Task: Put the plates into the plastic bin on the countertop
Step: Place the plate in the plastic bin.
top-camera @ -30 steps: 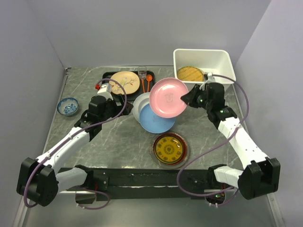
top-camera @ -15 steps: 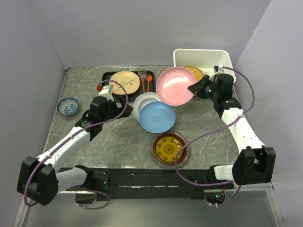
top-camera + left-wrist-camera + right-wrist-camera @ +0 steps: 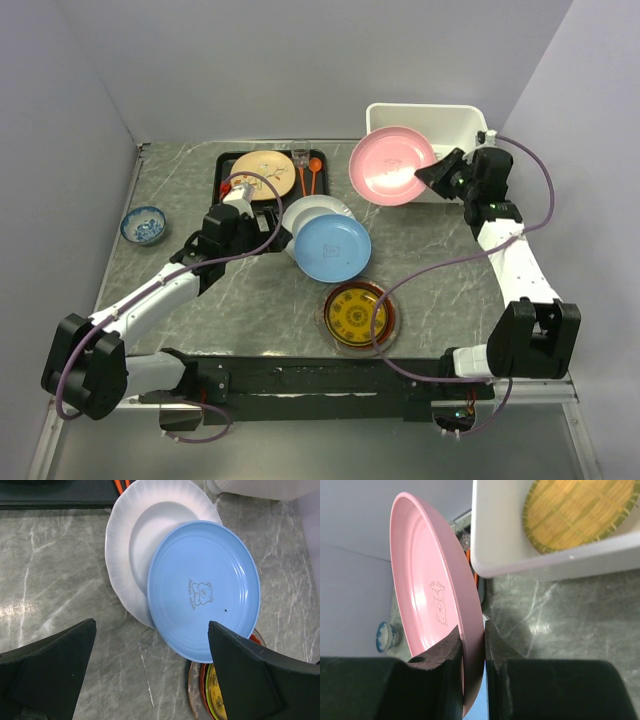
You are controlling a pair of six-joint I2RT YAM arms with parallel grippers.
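Countertop, grey-green marble look; contents listed from the left.

- Small blue-patterned bowl: far left, not a plate.
- Black tray: rear, carrying the cream floral plate and orange utensils.
- Left gripper: jaws spread wide, holding nothing, hovering just left of the white plate and the blue plate overlapping it.
- Dark red gold-patterned plate: flat, nearer the arm bases; possibly stacked on another dish.
- Pink plate: airborne, tipped on edge, at the bin's left rim, not yet inside.
- Right gripper: jaws pinching the pink plate's rim.
- Plastic bin: rear right, with one yellow-green woven-look plate flat on its floor.

Progress, as judged: one plate binned, one arriving, four left outside.
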